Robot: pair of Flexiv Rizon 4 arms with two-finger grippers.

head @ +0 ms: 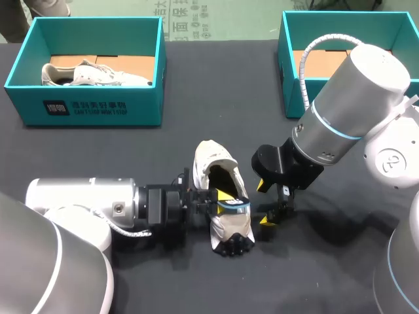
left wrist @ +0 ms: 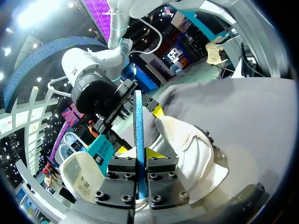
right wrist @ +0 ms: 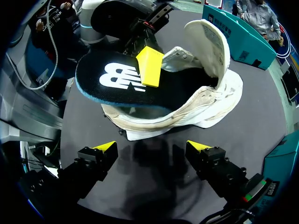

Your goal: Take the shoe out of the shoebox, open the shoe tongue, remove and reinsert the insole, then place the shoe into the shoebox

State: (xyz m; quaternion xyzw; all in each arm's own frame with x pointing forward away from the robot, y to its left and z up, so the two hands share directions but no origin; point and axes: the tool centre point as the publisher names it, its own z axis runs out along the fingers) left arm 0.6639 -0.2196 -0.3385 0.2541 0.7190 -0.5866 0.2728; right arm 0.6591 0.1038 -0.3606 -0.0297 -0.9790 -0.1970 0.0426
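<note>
Insole [head: 234, 205] looked thin and floppy, so you held it by its edge in the closed left gripper [head: 221, 198] over the shoe [head: 211, 157] at lower centre of the frame, right gripper [head: 264, 203] spread wide alongside.

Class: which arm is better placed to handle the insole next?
Left: the left gripper is shut on the insole at the shoe; the right gripper stands open beside the shoe, empty.

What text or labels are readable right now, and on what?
Insole: a white brand logo only, no other wording.
Left shoebox front: a white logo and a line of characters, too small to read.
Shoe, right shoebox: print visible, too small to read.
</note>
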